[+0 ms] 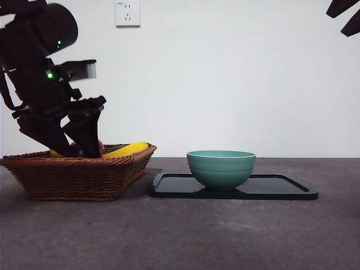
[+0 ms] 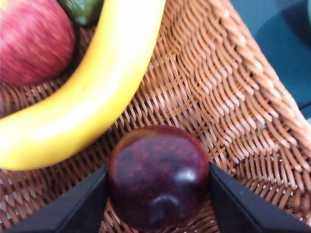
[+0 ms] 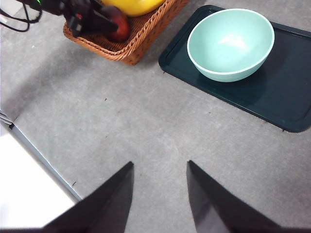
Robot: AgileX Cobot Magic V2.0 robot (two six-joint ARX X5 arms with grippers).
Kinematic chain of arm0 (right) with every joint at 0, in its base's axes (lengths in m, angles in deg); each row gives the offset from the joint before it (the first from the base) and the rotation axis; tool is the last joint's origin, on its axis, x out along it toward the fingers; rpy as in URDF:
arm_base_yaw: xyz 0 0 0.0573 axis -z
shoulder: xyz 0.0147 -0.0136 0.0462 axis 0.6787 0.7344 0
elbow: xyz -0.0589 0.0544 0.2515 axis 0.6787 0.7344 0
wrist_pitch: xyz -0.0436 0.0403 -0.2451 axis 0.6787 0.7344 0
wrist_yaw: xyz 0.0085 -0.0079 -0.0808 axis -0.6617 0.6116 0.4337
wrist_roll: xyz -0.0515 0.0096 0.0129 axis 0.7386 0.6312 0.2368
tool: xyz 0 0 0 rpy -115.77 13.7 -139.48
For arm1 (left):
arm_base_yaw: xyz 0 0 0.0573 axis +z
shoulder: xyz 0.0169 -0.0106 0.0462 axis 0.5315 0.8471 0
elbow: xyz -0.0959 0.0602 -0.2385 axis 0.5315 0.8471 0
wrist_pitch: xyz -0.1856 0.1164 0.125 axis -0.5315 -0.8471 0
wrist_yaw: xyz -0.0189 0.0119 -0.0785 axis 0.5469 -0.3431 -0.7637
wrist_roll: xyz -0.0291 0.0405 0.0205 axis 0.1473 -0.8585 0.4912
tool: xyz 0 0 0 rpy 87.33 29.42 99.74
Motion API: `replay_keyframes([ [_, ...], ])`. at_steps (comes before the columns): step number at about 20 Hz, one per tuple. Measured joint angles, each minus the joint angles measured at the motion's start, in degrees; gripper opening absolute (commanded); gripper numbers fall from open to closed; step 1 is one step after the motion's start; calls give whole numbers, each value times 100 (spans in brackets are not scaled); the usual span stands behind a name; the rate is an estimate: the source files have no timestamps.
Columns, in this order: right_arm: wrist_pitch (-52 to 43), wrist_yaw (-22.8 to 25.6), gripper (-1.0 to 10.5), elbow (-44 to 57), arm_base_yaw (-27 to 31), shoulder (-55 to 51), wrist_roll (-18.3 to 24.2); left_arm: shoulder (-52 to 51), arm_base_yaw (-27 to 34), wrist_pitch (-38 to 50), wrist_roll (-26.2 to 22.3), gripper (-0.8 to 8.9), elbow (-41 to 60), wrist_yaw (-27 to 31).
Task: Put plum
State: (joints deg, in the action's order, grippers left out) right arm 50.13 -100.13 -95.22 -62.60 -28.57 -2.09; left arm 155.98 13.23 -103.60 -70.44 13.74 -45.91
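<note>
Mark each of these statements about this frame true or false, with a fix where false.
1. The left hand brackets the plum inside the wicker basket. True.
2. The teal bowl sits on the bare table. False: it stands on the dark tray.
3. The banana lies in the basket beside a red apple. True.
4. The right hand holds the banana. False: it is open and empty, over the grey table.
5. The plum is already in the bowl. False: the bowl is empty.
</note>
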Motion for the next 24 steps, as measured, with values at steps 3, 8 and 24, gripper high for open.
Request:
replay_keyframes([
  [3, 0, 0, 174, 0, 0, 0, 0, 2, 0, 136, -2, 282, 0, 2],
  [8, 0, 0, 174, 0, 2, 0, 0, 33, 0, 118, -26, 290, 0, 0],
  [24, 0, 0, 174, 0, 2, 0, 0, -166, -2, -92, 0, 435, -52, 2],
])
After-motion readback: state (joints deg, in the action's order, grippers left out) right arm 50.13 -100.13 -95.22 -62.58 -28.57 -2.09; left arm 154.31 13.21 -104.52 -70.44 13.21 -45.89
